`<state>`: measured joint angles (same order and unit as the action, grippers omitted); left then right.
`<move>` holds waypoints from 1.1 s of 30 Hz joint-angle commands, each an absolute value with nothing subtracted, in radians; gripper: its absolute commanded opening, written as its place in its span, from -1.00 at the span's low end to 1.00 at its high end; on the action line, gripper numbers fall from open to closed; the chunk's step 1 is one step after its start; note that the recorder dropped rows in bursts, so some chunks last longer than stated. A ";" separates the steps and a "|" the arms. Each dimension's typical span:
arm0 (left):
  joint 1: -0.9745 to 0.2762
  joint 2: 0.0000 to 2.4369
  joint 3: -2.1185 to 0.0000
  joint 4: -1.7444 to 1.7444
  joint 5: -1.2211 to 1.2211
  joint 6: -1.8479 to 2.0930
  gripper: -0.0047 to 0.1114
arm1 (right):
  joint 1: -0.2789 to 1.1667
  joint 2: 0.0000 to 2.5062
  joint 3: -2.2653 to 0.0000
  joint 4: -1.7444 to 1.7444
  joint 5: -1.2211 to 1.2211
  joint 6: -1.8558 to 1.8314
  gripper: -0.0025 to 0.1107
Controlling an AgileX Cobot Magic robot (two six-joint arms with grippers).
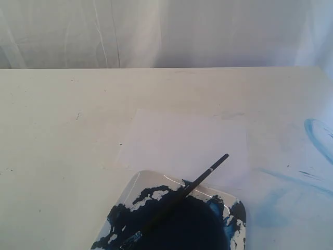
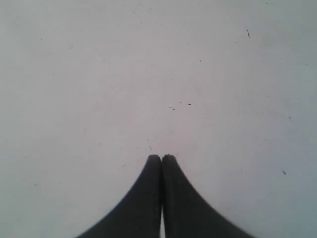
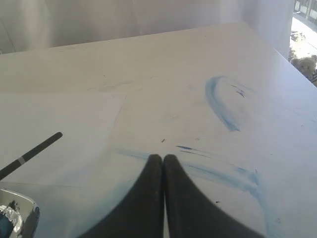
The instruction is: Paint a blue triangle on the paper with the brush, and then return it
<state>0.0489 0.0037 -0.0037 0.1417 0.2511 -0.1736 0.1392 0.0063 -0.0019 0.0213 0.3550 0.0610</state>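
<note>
The black brush [image 1: 182, 195] lies slanted across the paint tray [image 1: 132, 191], its bristle end down in the dark blue paint and its handle end over the paper [image 1: 182, 138]. The paper is a plain white sheet with no paint on it; no blue triangle shows. In the right wrist view the brush handle [image 3: 32, 153] reaches over the paper [image 3: 59, 119]. My right gripper [image 3: 163, 157] is shut and empty, over the table beside the paper. My left gripper [image 2: 161, 157] is shut and empty over bare table. Neither gripper shows in the exterior view.
Pale blue smears [image 1: 317, 135] and streaks [image 3: 223, 101] mark the table to the right of the paper. A white curtain [image 1: 156, 31] hangs behind the table's far edge. The table's right edge [image 3: 292, 64] is near the smears.
</note>
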 commanded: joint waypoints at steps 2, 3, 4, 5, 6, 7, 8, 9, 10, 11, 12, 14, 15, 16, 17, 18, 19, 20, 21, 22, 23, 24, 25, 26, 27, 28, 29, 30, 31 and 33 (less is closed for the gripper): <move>0.045 0.000 0.000 0.139 0.252 -0.179 -0.92 | 0.141 0.000 0.000 -0.016 0.350 0.030 -0.96; 0.045 0.000 0.000 0.139 0.252 -0.179 -0.92 | 0.141 0.000 0.000 -0.028 0.350 0.020 -0.96; 0.045 0.000 0.000 0.139 0.252 -0.179 -0.92 | 0.141 0.000 0.000 -0.032 0.350 0.020 -0.96; 0.045 0.000 0.000 0.139 0.252 -0.179 -0.92 | 0.141 0.000 0.000 -0.032 0.350 0.020 -0.96; 0.045 0.000 0.000 0.139 0.252 -0.179 -0.92 | 0.141 0.000 0.000 -0.032 0.350 0.020 -0.96; 0.045 0.000 0.000 0.139 0.252 -0.179 -0.92 | 0.141 0.000 0.000 -0.032 0.350 0.020 -0.96; 0.045 0.000 0.000 0.139 0.252 -0.179 -0.92 | 0.141 0.000 0.000 -0.040 0.350 0.020 -0.96; 0.045 0.000 0.000 0.139 0.252 -0.179 -0.92 | 0.141 0.000 0.000 -0.048 0.348 0.020 -0.96; 0.045 0.000 0.000 0.139 0.252 -0.179 -0.92 | 0.141 0.000 0.000 -0.063 0.342 0.008 -0.96; 0.045 0.000 0.000 0.139 0.252 -0.179 -0.92 | 0.141 0.000 0.000 -0.076 0.331 0.000 -0.96; 0.045 0.000 0.000 0.139 0.252 -0.179 -0.92 | 0.141 0.000 0.000 -0.079 0.324 0.000 -0.96; 0.045 0.000 0.000 0.139 0.252 -0.179 -0.92 | 0.141 0.000 0.000 -0.113 0.275 0.000 -0.96; 0.045 0.000 0.000 0.139 0.252 -0.179 -0.92 | 0.141 0.000 0.000 -0.132 0.238 0.000 -0.96; 0.045 0.000 0.000 0.139 0.252 -0.179 -0.92 | 0.141 0.000 0.000 -0.153 0.105 0.000 -0.96; 0.045 0.000 0.000 0.139 0.252 -0.179 -0.92 | 0.141 0.000 0.000 -0.153 0.024 0.000 -0.96; 0.045 0.000 0.000 0.139 0.252 -0.179 -0.92 | 0.141 0.000 0.000 -0.149 -0.062 0.000 -0.96; 0.045 0.000 0.000 0.139 0.252 -0.179 -0.92 | 0.141 0.000 0.000 -0.140 -0.145 0.008 -0.96; 0.045 0.000 0.000 0.139 0.252 -0.179 -0.92 | 0.141 0.000 0.000 -0.126 -0.211 0.026 -0.96; 0.045 0.000 0.000 0.139 0.252 -0.179 -0.92 | 0.141 0.000 0.000 -0.125 -0.373 0.091 -0.96; 0.045 0.000 0.000 0.139 0.252 -0.179 -0.92 | 0.141 0.000 0.000 -0.125 -0.432 0.119 -0.96; 0.045 0.000 0.000 0.139 0.252 -0.179 -0.92 | 0.141 0.000 0.000 -0.125 -0.559 0.164 -0.96; 0.045 0.000 0.000 0.139 0.252 -0.179 -0.92 | 0.141 0.000 0.000 -0.125 -0.666 0.192 -0.96; 0.045 0.000 0.000 0.139 0.252 -0.179 -0.92 | 0.141 0.000 0.000 -0.125 -0.718 0.228 -0.96; 0.045 0.000 0.000 0.139 0.252 -0.179 -0.92 | 0.141 0.000 0.000 -0.125 -0.766 0.432 -0.96; 0.045 0.000 0.000 0.139 0.252 -0.179 -0.92 | 0.141 0.000 0.000 -0.125 -0.753 0.578 -0.96; 0.045 0.000 0.000 0.139 0.252 -0.179 -0.92 | 0.141 0.000 0.000 -0.140 -0.673 0.843 -0.96; 0.045 0.000 0.000 0.139 0.252 -0.179 -0.92 | 0.141 0.000 0.000 -0.167 -0.609 0.970 -0.96; 0.045 0.000 0.000 0.139 0.252 -0.179 -0.92 | 0.141 0.000 -0.028 -0.295 -0.460 1.181 -0.96; 0.045 0.000 0.000 0.139 0.252 -0.179 -0.92 | 0.141 0.000 -0.052 -0.393 -0.386 1.292 -0.96; 0.045 0.000 0.000 0.139 0.252 -0.179 -0.92 | 0.141 0.000 -0.164 -0.802 -0.210 1.668 -0.96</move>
